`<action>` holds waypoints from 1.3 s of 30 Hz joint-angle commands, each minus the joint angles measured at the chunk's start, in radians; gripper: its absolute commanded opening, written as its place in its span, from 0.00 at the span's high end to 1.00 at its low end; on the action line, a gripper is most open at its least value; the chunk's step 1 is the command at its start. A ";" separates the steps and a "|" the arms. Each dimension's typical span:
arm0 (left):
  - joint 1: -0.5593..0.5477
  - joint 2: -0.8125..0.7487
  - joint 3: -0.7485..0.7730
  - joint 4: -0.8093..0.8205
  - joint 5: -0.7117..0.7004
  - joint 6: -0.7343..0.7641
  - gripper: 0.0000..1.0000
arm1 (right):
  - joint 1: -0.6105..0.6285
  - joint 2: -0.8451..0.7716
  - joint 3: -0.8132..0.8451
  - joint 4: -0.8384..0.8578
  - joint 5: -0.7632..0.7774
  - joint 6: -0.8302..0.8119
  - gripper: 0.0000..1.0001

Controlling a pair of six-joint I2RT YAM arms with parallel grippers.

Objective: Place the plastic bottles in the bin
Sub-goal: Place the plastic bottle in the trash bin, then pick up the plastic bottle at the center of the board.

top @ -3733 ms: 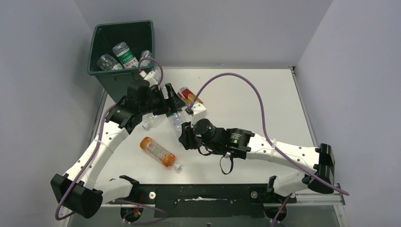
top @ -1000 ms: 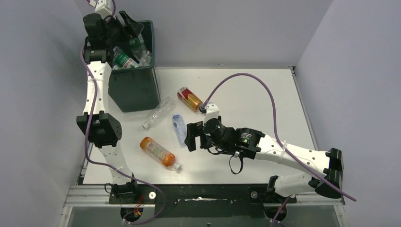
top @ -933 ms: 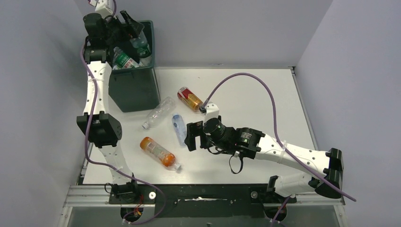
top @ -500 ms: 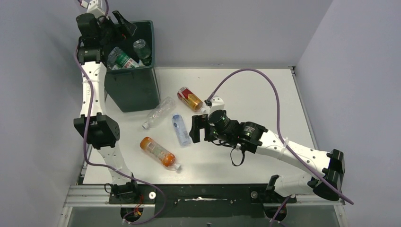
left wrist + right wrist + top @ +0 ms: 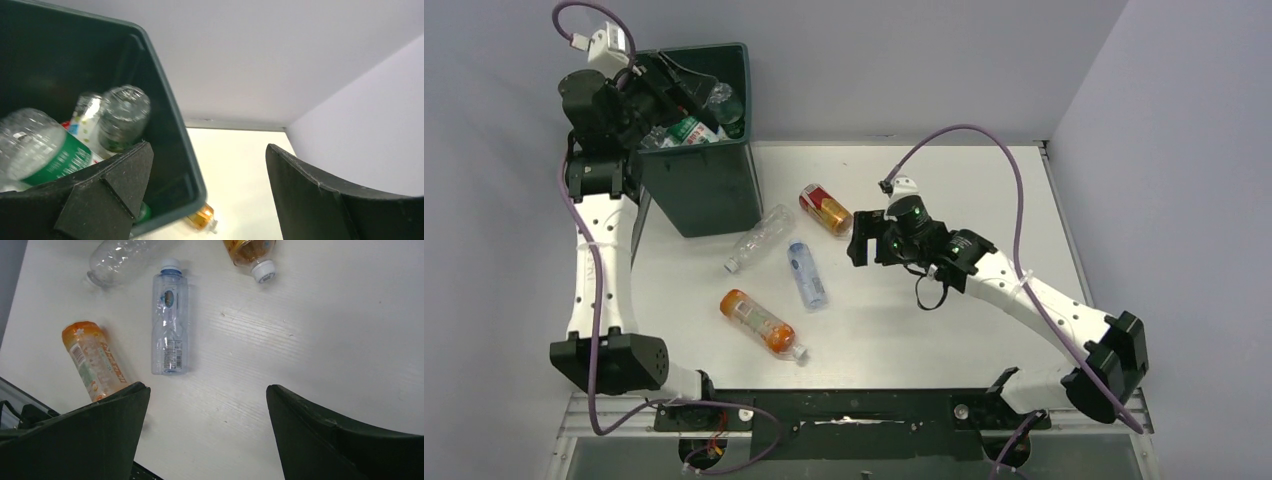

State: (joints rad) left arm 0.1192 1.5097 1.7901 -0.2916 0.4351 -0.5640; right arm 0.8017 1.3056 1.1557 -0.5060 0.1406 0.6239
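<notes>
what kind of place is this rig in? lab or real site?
Most likely a lab test cell: a bare white table boxed in by plain walls, two robot arms bolted to a black rail at its near edge, and staged bottles beside a green bin.

We see a white table (image 5: 904,350) boxed in by plain pale-lavender walls: back wall (image 5: 904,60), left wall (image 5: 494,250), right wall (image 5: 1194,200). A black rail (image 5: 854,408) runs along its near edge. Lighting is even and soft, shadows faint.
</notes>
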 commanded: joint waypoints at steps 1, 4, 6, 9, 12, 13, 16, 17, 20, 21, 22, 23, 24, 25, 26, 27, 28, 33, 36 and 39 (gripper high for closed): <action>-0.025 -0.117 -0.094 0.040 0.080 -0.049 0.16 | -0.040 0.072 0.034 0.090 -0.077 -0.106 0.11; -0.035 -0.190 -0.192 0.034 0.124 -0.086 0.16 | -0.056 0.146 0.069 0.097 -0.082 -0.156 0.12; -0.052 -0.238 -0.265 0.029 0.150 -0.107 0.16 | -0.072 0.194 0.090 0.105 -0.090 -0.185 0.13; -0.086 -0.300 -0.355 0.008 0.162 -0.116 0.16 | -0.097 0.269 0.126 0.122 -0.102 -0.227 0.15; -0.117 -0.349 -0.420 -0.030 0.161 -0.106 0.16 | -0.112 0.336 0.162 0.149 -0.109 -0.272 0.20; -0.123 -0.360 -0.429 -0.053 0.162 -0.100 0.16 | -0.117 0.359 0.174 0.154 -0.108 -0.284 0.21; -0.131 -0.389 -0.446 -0.110 0.164 -0.078 0.16 | -0.123 0.427 0.217 0.156 -0.098 -0.318 0.22; -0.132 -0.399 -0.451 -0.124 0.165 -0.071 0.16 | -0.123 0.450 0.232 0.154 -0.090 -0.329 0.22; -0.137 -0.430 -0.466 -0.164 0.175 -0.061 0.16 | -0.131 0.515 0.279 0.146 -0.082 -0.366 0.24; -0.138 -0.440 -0.471 -0.176 0.177 -0.059 0.16 | -0.133 0.536 0.291 0.147 -0.081 -0.378 0.25; -0.140 -0.453 -0.478 -0.185 0.180 -0.058 0.16 | -0.138 0.554 0.305 0.146 -0.081 -0.388 0.25; -0.143 -0.462 -0.486 -0.194 0.180 -0.057 0.16 | -0.143 0.571 0.318 0.145 -0.082 -0.396 0.26; -0.147 -0.471 -0.494 -0.204 0.175 -0.054 0.16 | -0.147 0.588 0.330 0.147 -0.084 -0.404 0.27; -0.156 -0.478 -0.501 -0.214 0.166 -0.047 0.16 | -0.153 0.603 0.341 0.148 -0.089 -0.410 0.28; -0.163 -0.483 -0.510 -0.221 0.157 -0.040 0.16 | -0.159 0.616 0.351 0.148 -0.092 -0.418 0.29; -0.166 -0.489 -0.521 -0.228 0.151 -0.035 0.16 | -0.164 0.630 0.361 0.150 -0.098 -0.425 0.29; -0.167 -0.494 -0.528 -0.233 0.144 -0.030 0.16 | -0.169 0.639 0.369 0.151 -0.100 -0.432 0.29; -0.168 -0.496 -0.553 -0.231 0.144 -0.031 0.16 | -0.207 0.687 0.410 0.149 -0.119 -0.457 0.33; -0.168 -0.487 -0.551 -0.232 0.143 -0.030 0.16 | -0.228 0.716 0.427 0.156 -0.151 -0.463 0.34; -0.168 -0.476 -0.543 -0.242 0.132 -0.017 0.16 | -0.234 0.748 0.446 0.169 -0.185 -0.473 0.34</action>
State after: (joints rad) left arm -0.0460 1.0309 1.2270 -0.5472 0.5770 -0.6136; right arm 0.5800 2.0289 1.5410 -0.3904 0.0086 0.1852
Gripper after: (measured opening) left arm 0.843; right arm 0.663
